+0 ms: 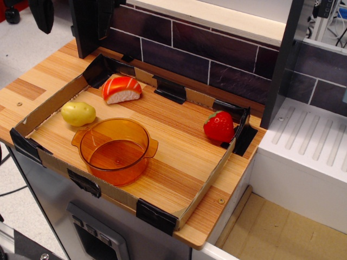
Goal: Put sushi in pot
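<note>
- Pot (115,149) sits nearest the lens, upright and empty, well below the pincer (92,24) and a little to its right, by the front wall of the cardboard tray (51,103).
- Pincer: dark block at the top edge, cropped by the frame (can't tell how far the jaws are open, or whether they hold anything).
- Potato (78,114): below the pincer, just left of the pot, close to its handle.
- Sushi (122,89): lying on the tray floor just below-right of the pincer, apart from the pot, not in it.
- Strawberry (219,126): far right of the pincer, at the tray's right corner.
</note>
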### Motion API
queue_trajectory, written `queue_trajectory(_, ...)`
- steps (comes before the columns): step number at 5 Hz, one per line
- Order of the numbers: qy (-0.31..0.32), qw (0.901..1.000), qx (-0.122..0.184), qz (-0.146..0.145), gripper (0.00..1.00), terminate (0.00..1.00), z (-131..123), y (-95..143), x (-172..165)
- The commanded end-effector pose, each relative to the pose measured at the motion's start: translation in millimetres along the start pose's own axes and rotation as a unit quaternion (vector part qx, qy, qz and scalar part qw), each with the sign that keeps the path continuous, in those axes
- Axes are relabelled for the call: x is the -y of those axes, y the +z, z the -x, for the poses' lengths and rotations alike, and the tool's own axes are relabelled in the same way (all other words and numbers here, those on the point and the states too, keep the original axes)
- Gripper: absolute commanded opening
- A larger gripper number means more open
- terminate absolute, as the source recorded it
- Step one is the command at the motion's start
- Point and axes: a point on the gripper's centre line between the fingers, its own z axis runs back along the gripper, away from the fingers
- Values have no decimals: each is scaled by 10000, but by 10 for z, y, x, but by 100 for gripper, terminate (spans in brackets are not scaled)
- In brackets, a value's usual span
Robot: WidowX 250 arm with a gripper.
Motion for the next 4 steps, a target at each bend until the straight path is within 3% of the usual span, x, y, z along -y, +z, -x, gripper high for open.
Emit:
queue_trajectory(1, 0, 10000, 0, 0, 100, 0, 0, 0, 0)
queue_trajectory(3, -715, 9972, 60, 203, 100, 0, -223, -175, -24)
queue_trajectory(4, -1474, 9887, 138, 250, 100, 0, -364, -271, -19)
